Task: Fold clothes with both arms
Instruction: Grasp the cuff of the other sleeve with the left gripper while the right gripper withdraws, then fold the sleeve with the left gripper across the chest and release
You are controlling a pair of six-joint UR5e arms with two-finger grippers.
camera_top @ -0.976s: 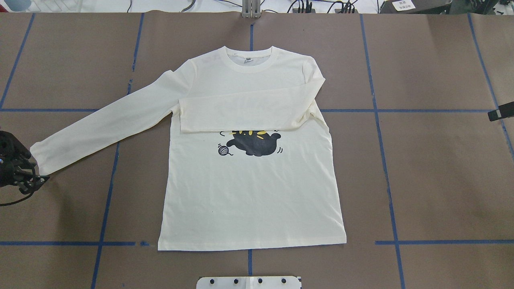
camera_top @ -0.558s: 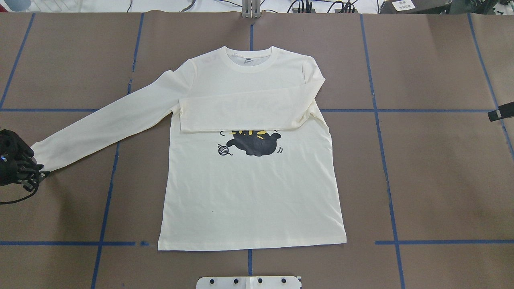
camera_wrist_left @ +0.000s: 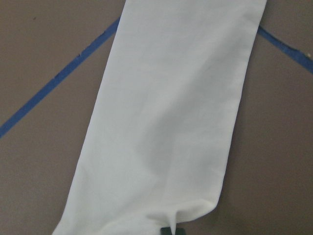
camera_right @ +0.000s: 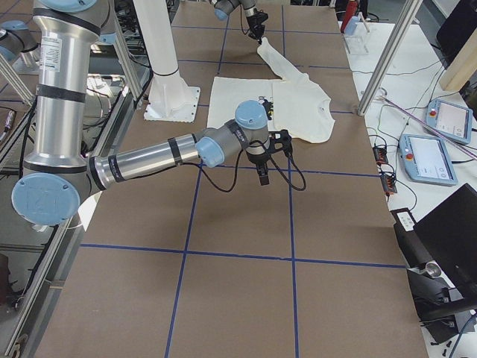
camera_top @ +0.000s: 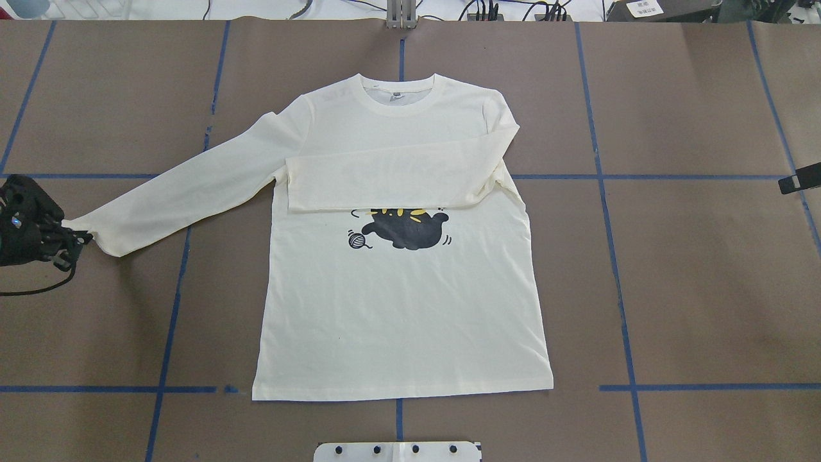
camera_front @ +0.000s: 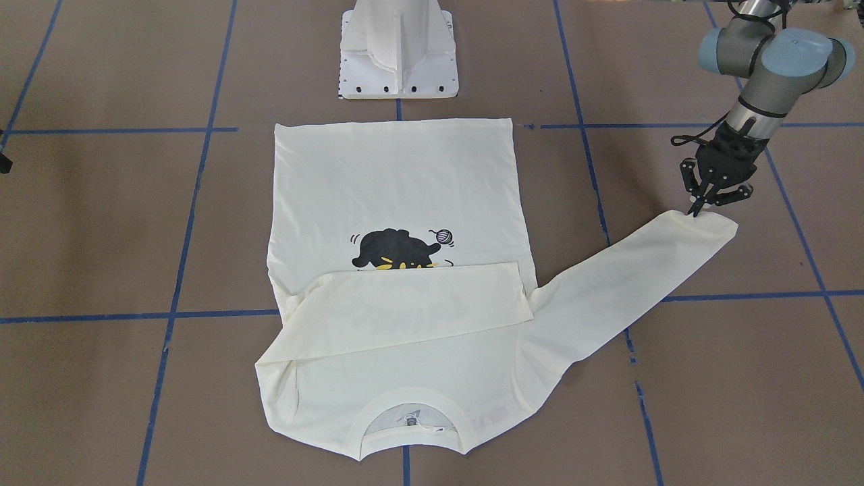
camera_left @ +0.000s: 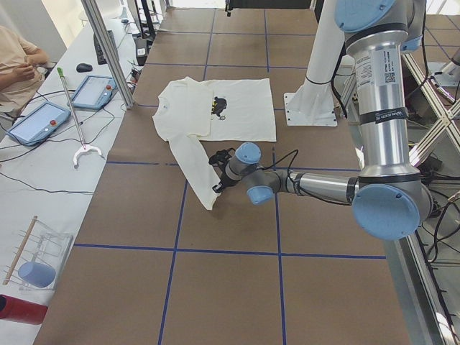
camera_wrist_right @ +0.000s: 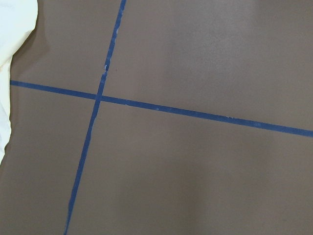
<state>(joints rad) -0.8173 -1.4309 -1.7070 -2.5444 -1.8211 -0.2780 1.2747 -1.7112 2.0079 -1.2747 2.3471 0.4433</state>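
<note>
The brown surface [camera_top: 705, 289], gridded with blue tape lines [camera_top: 616, 256], is carrying your cream long-sleeved T-shirt [camera_top: 397, 321]. The shirt is lying flat and face up in the middle of the overhead view, collar towards the top of the frame. One folded sleeve [camera_top: 385, 179] is already lying across the chest, just above the black cat print [camera_top: 404, 231]. The outstretched sleeve [camera_top: 179, 192] is running down towards the left edge of that view.

Your left claw [camera_top: 76, 240] is clenching the cuff [camera_front: 702, 223] by its corner, and the wrist camera is showing the cloth puckering between two dark fingertips [camera_wrist_left: 168, 230]. A second ago the claw was sitting lower in the frame, beside a flat cuff. Now it is higher and further in, and the sleeve end is coming along with it, bunched and drawn off its old spot. That suggests the grip is holding and the second sleeve fold is starting.

Your right claw [camera_right: 262, 177] is waiting well away from the shirt, over bare surface. It is empty, but I cannot tell whether it is released or clenched.
</note>
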